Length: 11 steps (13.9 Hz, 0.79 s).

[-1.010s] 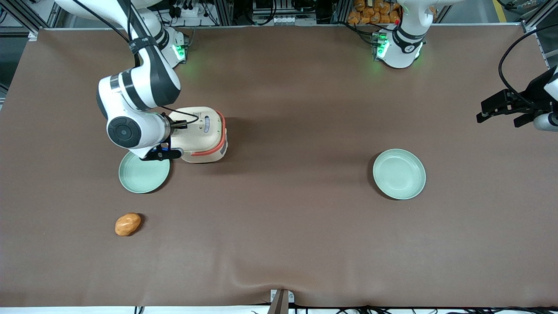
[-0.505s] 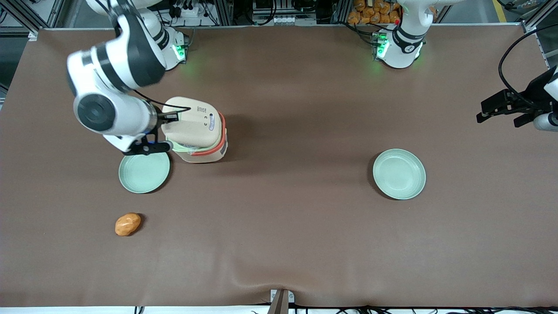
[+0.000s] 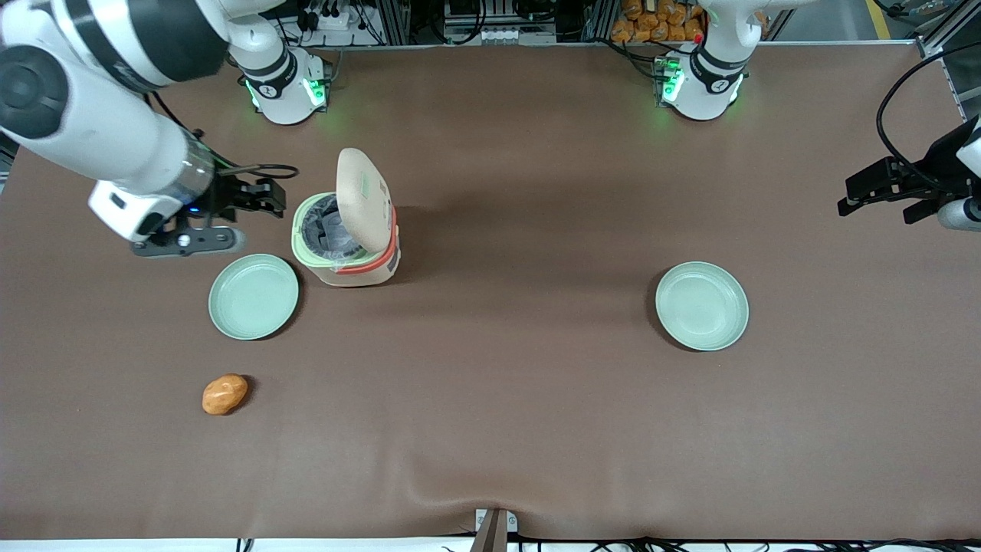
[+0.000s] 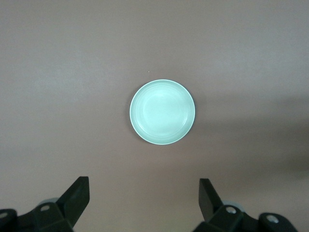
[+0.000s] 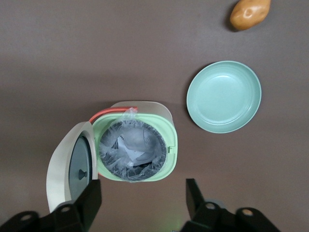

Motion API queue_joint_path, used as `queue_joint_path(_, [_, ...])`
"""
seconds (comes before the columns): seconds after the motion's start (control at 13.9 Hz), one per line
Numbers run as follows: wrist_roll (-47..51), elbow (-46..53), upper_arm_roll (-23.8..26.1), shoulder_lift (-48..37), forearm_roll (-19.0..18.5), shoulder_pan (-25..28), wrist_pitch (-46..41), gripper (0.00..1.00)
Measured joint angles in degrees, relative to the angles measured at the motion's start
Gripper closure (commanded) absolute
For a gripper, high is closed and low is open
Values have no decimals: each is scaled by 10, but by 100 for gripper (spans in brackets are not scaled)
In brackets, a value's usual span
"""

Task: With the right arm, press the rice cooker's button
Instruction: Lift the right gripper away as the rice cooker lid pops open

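The cream rice cooker (image 3: 346,261) stands on the brown table with its lid (image 3: 363,198) swung up and open. Its pale green rim (image 3: 306,253) and coral handle band (image 3: 368,267) show, and the pot holds crumpled grey-clear lining. The right arm's gripper (image 3: 264,196) is open and empty, raised off the cooker and beside it toward the working arm's end of the table. In the right wrist view the open cooker (image 5: 171,145), its raised lid (image 5: 60,164) and the gripper (image 5: 142,199) all show. The two dark fingers (image 5: 89,200) stand wide apart above bare table, next to the cooker's rim.
A green plate (image 3: 254,297) lies beside the cooker, nearer the front camera, and shows in the right wrist view (image 5: 223,96). An orange potato-like lump (image 3: 224,393) lies nearer still, also in that wrist view (image 5: 249,13). A second green plate (image 3: 701,306) lies toward the parked arm's end.
The cooker's lid has sprung from shut to fully open. The right arm has lifted off the lid and pulled away toward its own end of the table.
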Motion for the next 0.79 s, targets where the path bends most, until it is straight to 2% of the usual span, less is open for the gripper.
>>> queue_joint_path(0.36, [-4, 17, -2, -17, 0, -50, -8, 0])
queue_joint_path(0.79, [-102, 38, -6, -38, -3, -132, -33, 0])
